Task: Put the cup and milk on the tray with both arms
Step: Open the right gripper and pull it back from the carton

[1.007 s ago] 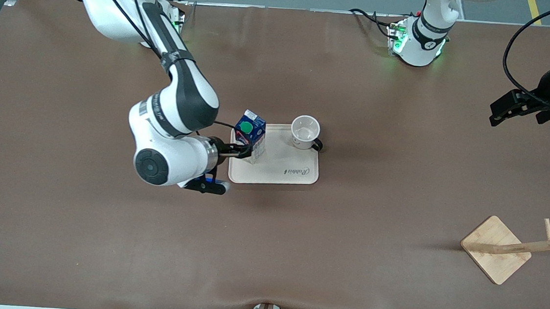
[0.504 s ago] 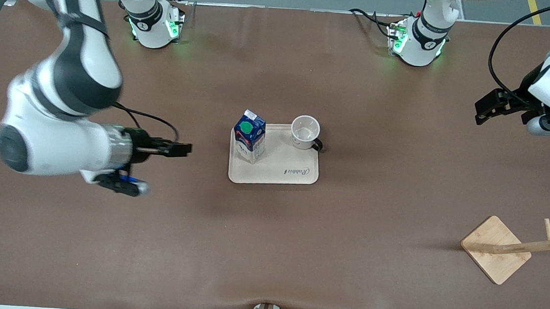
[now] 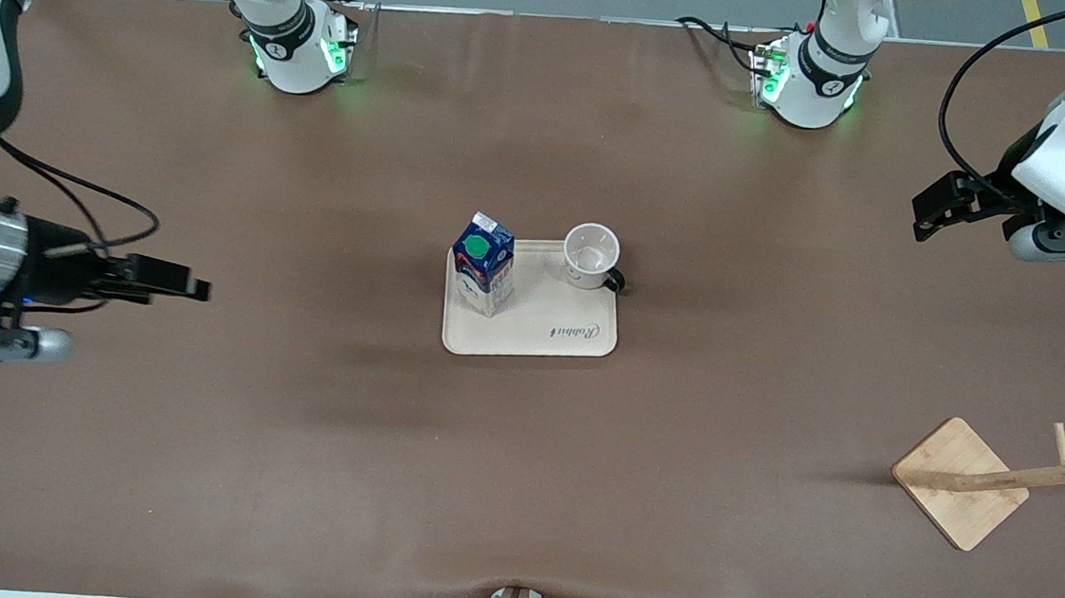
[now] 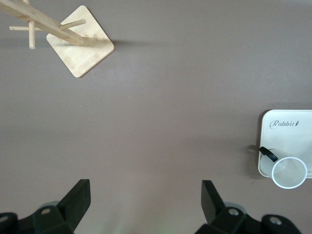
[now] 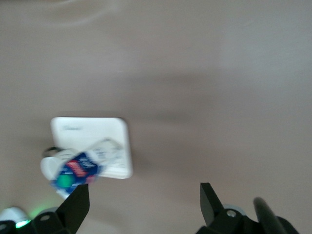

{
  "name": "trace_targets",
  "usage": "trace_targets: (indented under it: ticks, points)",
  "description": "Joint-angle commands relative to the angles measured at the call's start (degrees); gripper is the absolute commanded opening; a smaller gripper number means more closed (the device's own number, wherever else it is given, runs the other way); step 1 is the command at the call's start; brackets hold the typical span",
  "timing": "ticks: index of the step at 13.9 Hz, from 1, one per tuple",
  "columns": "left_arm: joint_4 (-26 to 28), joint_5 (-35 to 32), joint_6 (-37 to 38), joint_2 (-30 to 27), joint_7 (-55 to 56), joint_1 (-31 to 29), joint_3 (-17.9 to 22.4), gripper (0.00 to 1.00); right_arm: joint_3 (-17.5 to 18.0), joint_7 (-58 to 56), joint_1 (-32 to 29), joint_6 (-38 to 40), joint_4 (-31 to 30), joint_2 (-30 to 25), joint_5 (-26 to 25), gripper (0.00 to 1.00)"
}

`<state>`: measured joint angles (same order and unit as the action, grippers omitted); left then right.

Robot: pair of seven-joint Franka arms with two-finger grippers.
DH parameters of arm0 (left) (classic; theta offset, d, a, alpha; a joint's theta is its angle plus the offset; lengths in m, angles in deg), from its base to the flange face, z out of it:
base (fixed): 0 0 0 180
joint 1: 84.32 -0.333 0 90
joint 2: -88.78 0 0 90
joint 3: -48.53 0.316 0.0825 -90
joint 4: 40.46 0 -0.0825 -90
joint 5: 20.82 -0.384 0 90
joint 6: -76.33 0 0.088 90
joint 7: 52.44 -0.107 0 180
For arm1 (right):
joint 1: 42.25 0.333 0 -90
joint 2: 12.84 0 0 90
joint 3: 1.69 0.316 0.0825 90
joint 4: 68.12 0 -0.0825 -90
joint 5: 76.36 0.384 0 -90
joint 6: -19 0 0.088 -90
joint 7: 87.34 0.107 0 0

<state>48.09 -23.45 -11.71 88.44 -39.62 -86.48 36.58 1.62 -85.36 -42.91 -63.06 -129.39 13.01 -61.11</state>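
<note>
The beige tray [image 3: 545,324] lies mid-table. On it the blue milk [image 3: 483,262] with a green cap stands upright at the right arm's end. The white cup [image 3: 590,256] stands upright at the tray's corner toward the left arm's end. My right gripper [image 3: 194,289] hangs open and empty over bare table, well off the tray. Its wrist view shows the right gripper [image 5: 144,194], the milk [image 5: 75,173] and the tray [image 5: 97,136]. My left gripper [image 3: 924,214] hovers open and empty at the table's other end. Its wrist view holds the left gripper [image 4: 145,190], the cup [image 4: 288,173] and the tray [image 4: 287,129].
A wooden stand with a square base [image 3: 960,482] and an upright peg pole sits toward the left arm's end, nearer the front camera; the stand base [image 4: 80,41] also shows in the left wrist view. The two arm bases [image 3: 291,42] [image 3: 811,79] stand along the table's back edge.
My right gripper has drawn back from the milk and swung away toward its own end of the table. The milk stays upright on the tray. The left gripper shifted slightly.
</note>
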Motion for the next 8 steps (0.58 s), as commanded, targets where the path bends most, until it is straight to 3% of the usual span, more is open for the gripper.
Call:
trace_targets:
  ticks: [1,3,8]
  points:
    - [-0.4,0.3,-0.3,-0.5,-0.5,-1.0,-0.6,1.00,1.2,-1.3,-1.6,2.6,-0.7,-5.3,-9.3,1.00]
    - [-1.5,0.2,-0.3,-0.4,-0.6,-1.1,-0.6,1.00,1.3,-1.0,-1.4,5.5,-2.1,-9.5,-16.9,1.00]
    - [-2.9,0.0,2.2,1.4,-0.7,-1.0,-0.4,1.00,0.9,-1.5,-3.9,10.8,-8.1,-18.0,-16.7,1.00]
